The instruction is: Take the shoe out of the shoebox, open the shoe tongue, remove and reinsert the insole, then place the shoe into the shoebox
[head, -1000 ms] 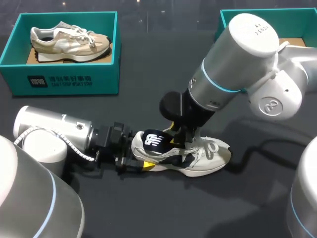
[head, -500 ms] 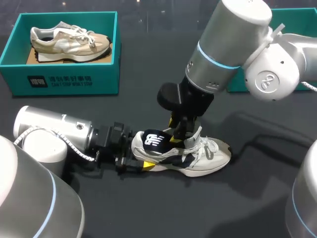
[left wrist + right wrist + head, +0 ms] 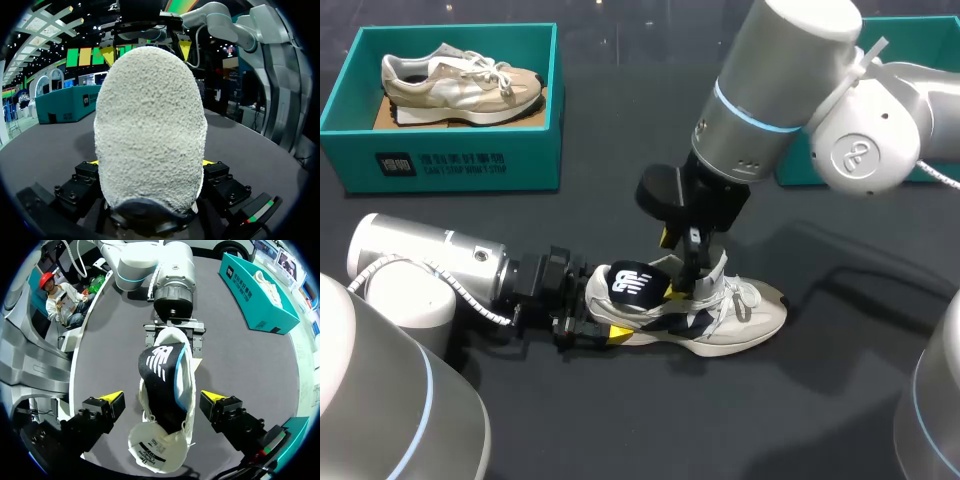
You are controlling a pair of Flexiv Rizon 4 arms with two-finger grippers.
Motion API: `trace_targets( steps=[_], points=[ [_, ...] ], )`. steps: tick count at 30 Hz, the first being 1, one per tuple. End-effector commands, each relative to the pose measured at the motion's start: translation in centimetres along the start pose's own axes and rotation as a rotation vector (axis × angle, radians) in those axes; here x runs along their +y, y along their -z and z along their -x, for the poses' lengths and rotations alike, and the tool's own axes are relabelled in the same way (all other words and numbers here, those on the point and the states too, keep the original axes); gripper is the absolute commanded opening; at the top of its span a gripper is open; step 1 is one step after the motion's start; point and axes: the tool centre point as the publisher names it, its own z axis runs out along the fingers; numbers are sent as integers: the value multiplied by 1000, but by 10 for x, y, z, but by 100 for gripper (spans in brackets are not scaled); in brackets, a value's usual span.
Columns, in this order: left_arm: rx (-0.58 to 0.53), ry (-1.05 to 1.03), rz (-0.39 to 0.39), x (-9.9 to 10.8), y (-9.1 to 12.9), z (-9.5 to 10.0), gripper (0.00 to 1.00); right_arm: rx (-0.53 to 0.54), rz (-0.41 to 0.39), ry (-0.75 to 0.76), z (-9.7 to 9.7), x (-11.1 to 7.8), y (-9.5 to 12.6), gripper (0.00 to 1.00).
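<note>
A white and navy shoe lies on its sole at the middle of the dark table. Its dark insole, with a white logo, sticks up out of the heel opening. My left gripper is shut on the heel from both sides; in the left wrist view the heel fills the space between the fingers. My right gripper hangs just above the shoe's opening, open wide. In the right wrist view its yellow tips stand apart from the shoe on either side, and the dark insole shows between them.
A teal shoebox at the back left holds a beige shoe. A second teal box at the back right is mostly hidden behind my right arm. Bare table lies in front of the shoe.
My right gripper has opened wide and let go of the tongue area, and the arm has swung more upright. The left gripper and the shoe have stayed in place.
</note>
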Motion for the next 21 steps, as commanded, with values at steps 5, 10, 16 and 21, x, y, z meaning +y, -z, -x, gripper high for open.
trace_targets(
  steps=[5,10,16,21],
  points=[
    [-1,0,2,1,-2,0,0,169,-72,-59,14,21,1,100],
    [-1,0,2,1,-2,0,0,225,-78,-73,16,27,-2,74],
    [-1,0,2,1,-2,0,0,272,-94,-80,15,30,-8,44],
    [-1,0,2,1,-2,0,0,315,-110,-103,12,26,-14,44]
  ],
)
